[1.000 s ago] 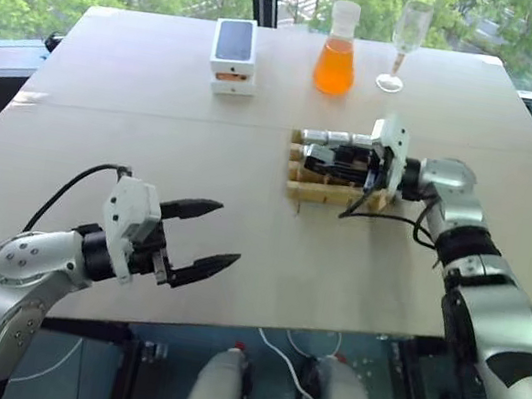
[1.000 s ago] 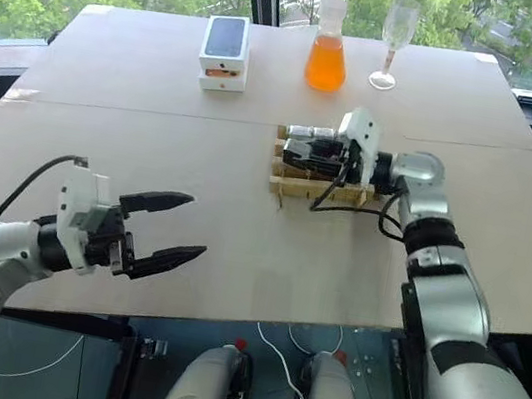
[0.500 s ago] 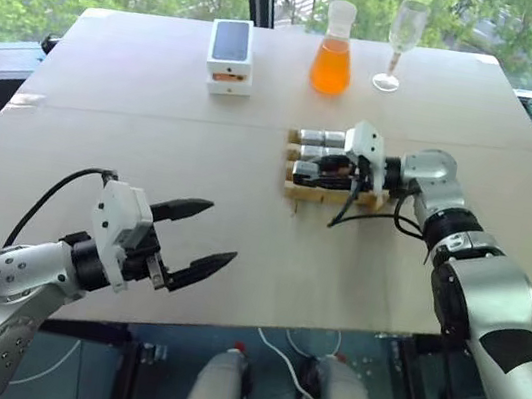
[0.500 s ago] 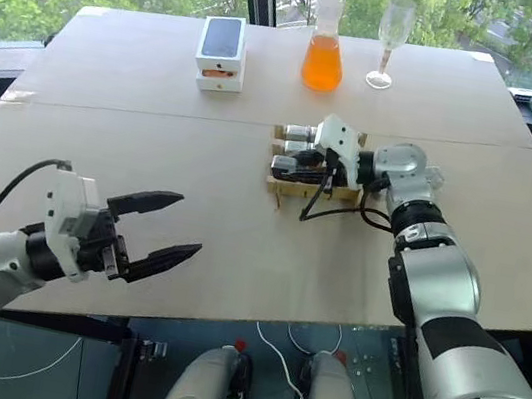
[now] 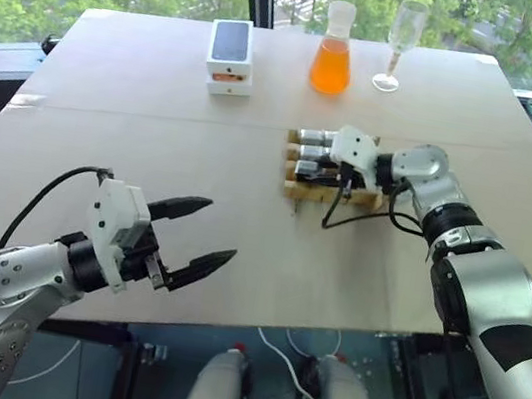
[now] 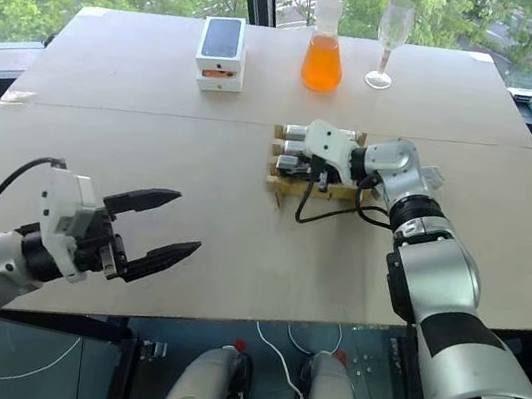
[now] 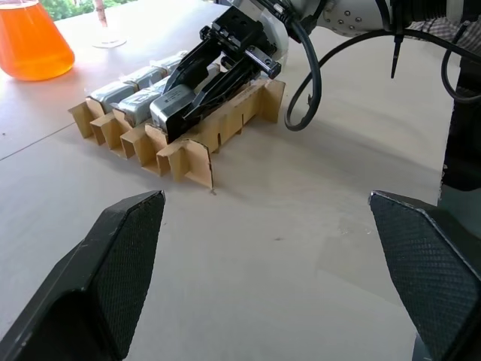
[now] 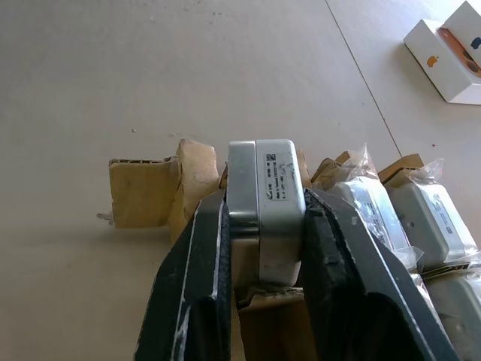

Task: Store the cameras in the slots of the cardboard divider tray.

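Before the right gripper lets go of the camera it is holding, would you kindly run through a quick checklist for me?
1. Grip: the right gripper is shut on the camera, one finger on each side. Ok.
2. Position: the camera sits over a corner slot of the cardboard divider tray, on the side nearest the left gripper. Ok.
3. Seating: whether the camera has bottomed in its slot. Cannot tell.
4. Neighbours: the other cameras lie in their slots, apart from the fingers. Ok.
5. Left gripper: open and well away from the tray. Ok.
6. Cable loops on the table beside the tray, not over the slots. Ok.
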Robot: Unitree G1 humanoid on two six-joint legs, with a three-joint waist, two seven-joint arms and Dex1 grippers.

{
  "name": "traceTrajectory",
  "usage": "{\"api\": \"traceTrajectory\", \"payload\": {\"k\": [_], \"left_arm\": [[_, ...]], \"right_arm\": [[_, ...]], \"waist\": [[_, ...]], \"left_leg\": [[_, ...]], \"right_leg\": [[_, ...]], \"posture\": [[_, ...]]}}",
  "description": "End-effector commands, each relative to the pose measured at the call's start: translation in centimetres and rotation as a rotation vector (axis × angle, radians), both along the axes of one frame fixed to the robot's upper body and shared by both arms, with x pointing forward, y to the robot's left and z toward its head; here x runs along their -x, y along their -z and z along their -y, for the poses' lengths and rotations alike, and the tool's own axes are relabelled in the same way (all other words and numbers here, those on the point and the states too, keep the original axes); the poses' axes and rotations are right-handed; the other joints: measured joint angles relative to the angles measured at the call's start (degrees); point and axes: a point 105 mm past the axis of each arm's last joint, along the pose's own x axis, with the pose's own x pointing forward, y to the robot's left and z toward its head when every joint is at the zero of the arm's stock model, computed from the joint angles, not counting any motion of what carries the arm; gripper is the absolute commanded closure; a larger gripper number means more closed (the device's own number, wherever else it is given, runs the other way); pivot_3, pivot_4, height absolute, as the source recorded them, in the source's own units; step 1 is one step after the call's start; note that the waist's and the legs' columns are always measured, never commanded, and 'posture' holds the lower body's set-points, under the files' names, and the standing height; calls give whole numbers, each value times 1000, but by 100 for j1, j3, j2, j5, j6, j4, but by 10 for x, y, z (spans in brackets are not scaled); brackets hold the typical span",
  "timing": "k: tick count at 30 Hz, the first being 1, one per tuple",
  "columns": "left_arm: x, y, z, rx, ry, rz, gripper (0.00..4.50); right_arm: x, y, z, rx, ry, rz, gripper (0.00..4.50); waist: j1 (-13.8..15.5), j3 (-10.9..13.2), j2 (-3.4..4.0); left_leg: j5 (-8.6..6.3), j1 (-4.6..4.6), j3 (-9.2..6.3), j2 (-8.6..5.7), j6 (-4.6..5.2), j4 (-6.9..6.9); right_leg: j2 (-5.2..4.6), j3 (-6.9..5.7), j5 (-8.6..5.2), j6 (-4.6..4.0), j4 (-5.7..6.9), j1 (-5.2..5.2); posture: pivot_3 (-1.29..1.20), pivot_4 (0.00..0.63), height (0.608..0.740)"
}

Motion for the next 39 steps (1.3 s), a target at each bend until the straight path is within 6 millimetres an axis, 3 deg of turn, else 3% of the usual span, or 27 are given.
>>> {"api": "traceTrajectory", "payload": {"k": [1, 6, 8, 9, 11, 14, 15, 20, 24, 31, 33, 36, 39], "left_arm": [[4, -10, 3, -8, 13, 41, 2], [4, -10, 4, -6, 12, 43, 2], [4, -10, 4, -5, 12, 44, 2], [4, -10, 5, -3, 13, 45, 2], [3, -10, 5, -1, 15, 45, 2], [2, -9, 6, 2, 19, 44, 2], [2, -9, 7, 3, 22, 44, 2], [-1, -9, 12, 14, 43, 47, 2], [-4, -9, 16, 22, 61, 48, 2], [-10, -6, 18, 20, 108, 32, 2], [-13, -5, 19, 17, 127, 26, 2], [-15, -4, 21, 16, 145, 22, 2], [-18, -4, 22, 17, 161, 21, 2]], "right_arm": [[-1, -14, -3, -10, -21, 32, 3768], [3, -8, -3, 29, -51, 17, 3768], [2, -8, -3, 26, -44, 12, 2720], [2, -9, -2, 23, -41, 15, 2444], [1, -11, -2, 13, -34, 28, 1272], [-4, -28, -2, -84, 4, 40, 181], [-6, -36, 0, -123, 19, 39, 75], [-19, -68, 28, -300, 138, 57, 75], [-31, -68, 61, -445, 302, 8, 75], [-41, -49, 139, -487, 678, 33, 75], [-35, -31, 166, -449, 816, -20, 75], [-19, -17, 179, -459, 906, -118, 75], [2, 2, 177, -524, 950, -249, 75]], "waist": [[2, 0, 0], [1, 0, 0], [1, 0, 0], [1, 1, 1], [1, 1, 2], [1, 1, 2], [2, 2, 2], [16, 3, 4], [28, 2, 3], [33, 3, 5], [41, 6, 10], [36, 6, 10], [11, 6, 11]], "left_leg": [[0, 2, 0, 0, 0, 0], [0, 5, 0, 0, 0, 0], [0, 4, -1, 0, 0, -1], [0, 3, -1, 0, 0, -2], [0, 0, -1, 0, 0, -2], [0, 1, -1, 0, 0, -2], [0, 1, -1, 0, 0, -2], [0, 0, -2, 0, 0, -2], [0, -2, -2, -2, 0, -1], [0, -1, 0, -2, 0, -4], [0, -1, 0, -2, 0, -3], [0, -2, 0, -2, 0, -4], [0, 2, 2, 1, 0, -7]], "right_leg": [[0, 0, 0, 0, 0, 3], [0, 0, 0, 0, -1, 6], [0, -1, 0, -1, -2, 5], [0, -1, 0, -1, -4, 5], [0, -1, 0, -1, -6, 4], [0, -1, 0, -1, -5, 4], [0, -2, 0, -1, -5, 5], [0, -2, 0, -1, -5, 5], [-3, -2, 0, -1, -8, 6], [-2, -2, 0, 0, -7, 6], [-2, -2, 0, 1, -6, 5], [-2, -2, 0, 3, -7, 5], [5, 2, -1, 5, -7, 5]], "posture": [[0, 150, 740], [0, 150, 740], [0, 150, 740], [0, 150, 740], [0, 150, 740], [0, 150, 740], [0, 150, 740], [0, 150, 740], [0, 150, 740], [0, 150, 740], [0, 150, 740], [0, 150, 740], [0, 150, 740]]}}
